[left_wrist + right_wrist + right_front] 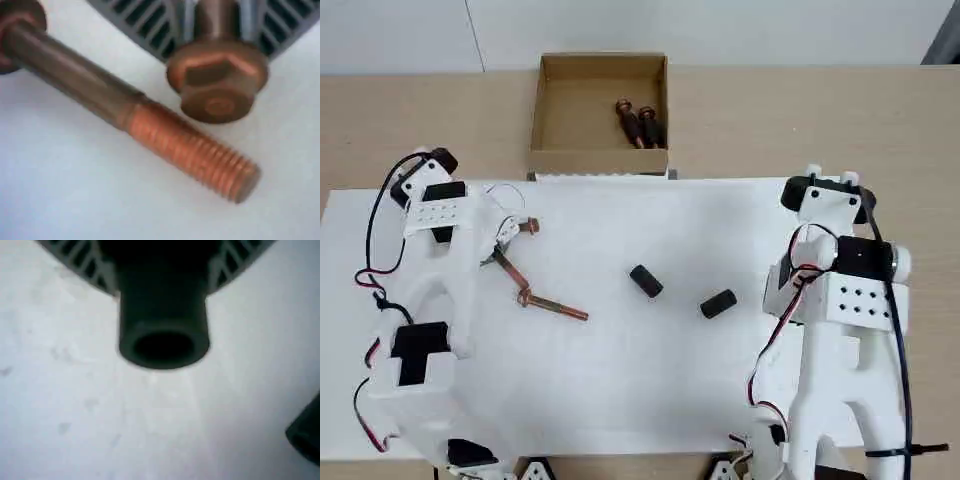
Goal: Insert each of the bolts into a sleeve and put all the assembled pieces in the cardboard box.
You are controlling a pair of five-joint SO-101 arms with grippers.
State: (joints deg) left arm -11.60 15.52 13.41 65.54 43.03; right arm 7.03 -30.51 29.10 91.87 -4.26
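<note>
Left claw [220,22] clamps a bolt [216,85] — a loose bolt [150,125] lies just beside. Right claw [162,260] holds a sleeve [163,320], second sleeve [307,435] near.

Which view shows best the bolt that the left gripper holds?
The left wrist view: the bolt is close, its hexagonal head facing the camera. The high view shows the bolt small beside the left arm.

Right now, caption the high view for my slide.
Two assembled pieces lie in the cardboard box; loose bolts and two sleeves wait on the white sheet.
</note>
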